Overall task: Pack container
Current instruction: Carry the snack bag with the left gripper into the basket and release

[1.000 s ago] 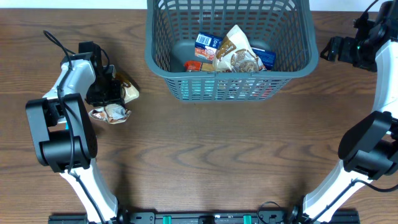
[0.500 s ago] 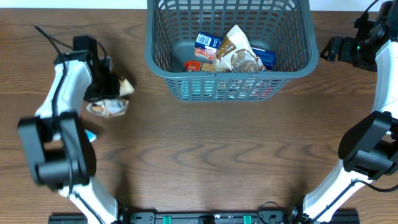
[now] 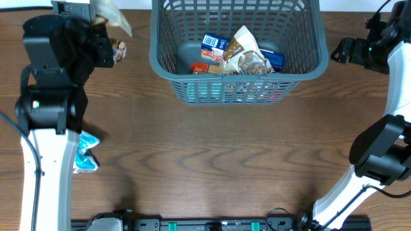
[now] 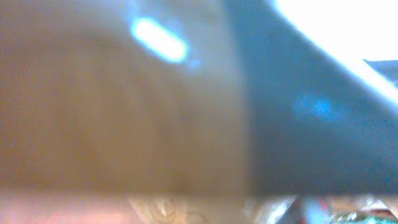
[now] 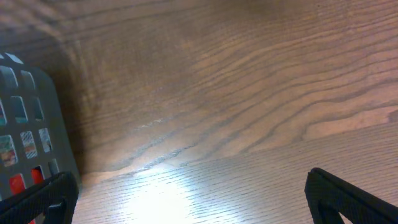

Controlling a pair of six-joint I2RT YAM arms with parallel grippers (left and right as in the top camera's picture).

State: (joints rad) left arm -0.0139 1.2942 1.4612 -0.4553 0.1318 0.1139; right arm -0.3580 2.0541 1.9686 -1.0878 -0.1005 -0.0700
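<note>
Left fingers [image 3: 108, 40] pinch a snack packet [image 3: 114, 17] just left of the container [image 3: 160, 38]; right fingers [image 3: 340, 51] spread, idle at its right

The left arm [image 3: 50, 160] and right arm [image 3: 399, 77] show white links, black joint housings, thin black cables, and black right pincer fingers [image 5: 348, 196].

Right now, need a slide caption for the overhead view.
Left gripper holds a snack packet beside the part-filled basket; right gripper waits open.
</note>
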